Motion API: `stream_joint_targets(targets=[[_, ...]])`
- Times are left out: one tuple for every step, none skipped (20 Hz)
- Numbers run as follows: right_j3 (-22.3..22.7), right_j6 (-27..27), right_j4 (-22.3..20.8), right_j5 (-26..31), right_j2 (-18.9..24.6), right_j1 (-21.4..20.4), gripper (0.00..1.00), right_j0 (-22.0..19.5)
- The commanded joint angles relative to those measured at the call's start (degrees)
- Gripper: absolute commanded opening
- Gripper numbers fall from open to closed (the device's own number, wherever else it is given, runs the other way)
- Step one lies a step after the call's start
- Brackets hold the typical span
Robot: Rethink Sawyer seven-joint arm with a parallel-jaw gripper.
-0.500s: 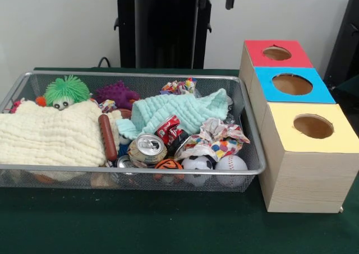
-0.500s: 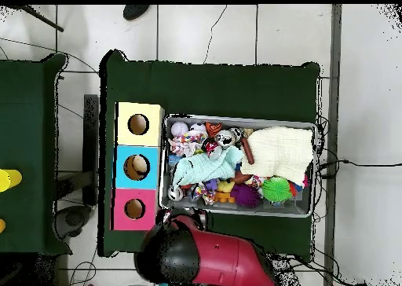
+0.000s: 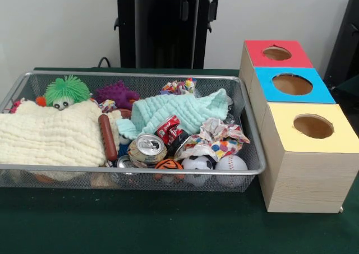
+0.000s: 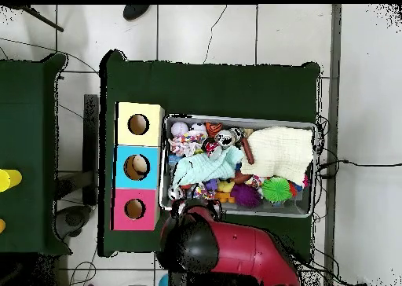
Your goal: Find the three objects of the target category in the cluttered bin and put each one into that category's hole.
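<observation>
A: While the gripper (image 3: 197,8) hangs above the wire-mesh bin (image 3: 168,169), jaws wide open, any bottles?

B: None visible; probably under the mint cloth (image 3: 179,111). Lift that first; blue-topped box's hole (image 3: 292,84) waits alongside.

White tiled floor (image 4: 235,31) (cables trailing), pale wall (image 3: 56,24), green-clothed table (image 3: 112,226).

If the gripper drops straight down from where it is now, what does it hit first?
Likely the colourful crumpled wrapper by the wire bin's far rim, below the gripper. Depth is unclear, so it could be the mint cloth instead.
</observation>
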Motion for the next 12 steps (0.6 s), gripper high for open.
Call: stream_joint_targets(targets=[[-6.5,-10.0,-3.4,0.8,12.9,2.9,1.00,-6.1],[-7.2,-9.6,-3.3,2.2,13.4,2.9,1.00,-6.3],[-8.6,-9.1,-3.9,3.8,13.3,3.4,1.00,-5.8],[-10.0,-8.5,-5.0,5.5,12.6,4.0,1.00,-4.8],[-11.3,-7.5,-6.1,5.8,12.3,5.2,1.00,-4.2],[-11.8,-6.7,-7.2,5.3,11.7,6.1,1.00,-3.5],[-12.9,-5.5,-8.6,4.4,10.8,7.8,1.00,-2.6],[-13.7,-4.5,-10.1,3.8,9.7,9.3,1.00,-1.5],[-14.7,-3.6,-11.5,3.5,8.7,11.0,1.00,-0.5],[-15.4,-3.2,-12.6,3.7,7.8,12.4,1.00,0.2],[-16.3,-3.1,-13.8,5.3,7.1,13.9,1.00,0.8],[-16.7,-2.8,-14.2,5.9,6.8,14.8,1.00,1.0]])
